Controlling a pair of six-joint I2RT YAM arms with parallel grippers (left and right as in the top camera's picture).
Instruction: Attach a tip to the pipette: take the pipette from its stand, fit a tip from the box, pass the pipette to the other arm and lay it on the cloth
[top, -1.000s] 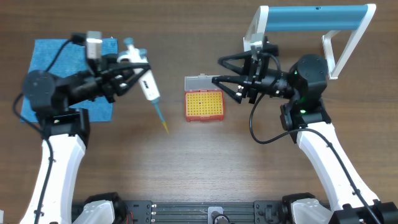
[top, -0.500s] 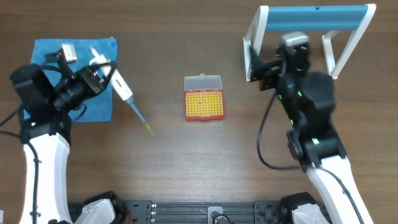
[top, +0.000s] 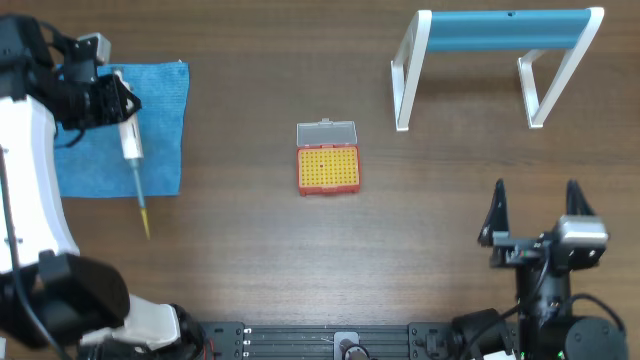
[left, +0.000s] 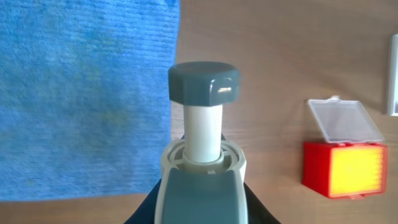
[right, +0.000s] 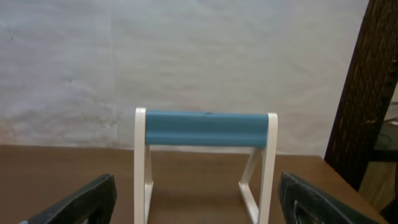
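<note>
My left gripper (top: 106, 100) is shut on the white pipette (top: 130, 141) at the far left, over the blue cloth (top: 160, 110). The pipette's shaft runs toward the front past the cloth's edge, and its yellow tip (top: 145, 220) is over bare wood. In the left wrist view the grey plunger cap (left: 203, 81) stands out mostly against the bare wood, just right of the cloth's edge. I cannot tell whether the pipette touches the cloth. The red tip box (top: 327, 168) sits mid-table, its clear lid (left: 345, 121) open. My right gripper (top: 535, 215) is open at the front right, holding nothing.
The white stand with its blue bar (top: 505, 28) is at the back right, with nothing on it; in the right wrist view the stand (right: 205, 128) faces my right gripper (right: 205, 199) from far off. Bare wooden table lies between the cloth, the box and the stand.
My left arm swung left, carrying the pipette from just right of the cloth to over it. My right arm pulled away from the stand to the table's front right.
</note>
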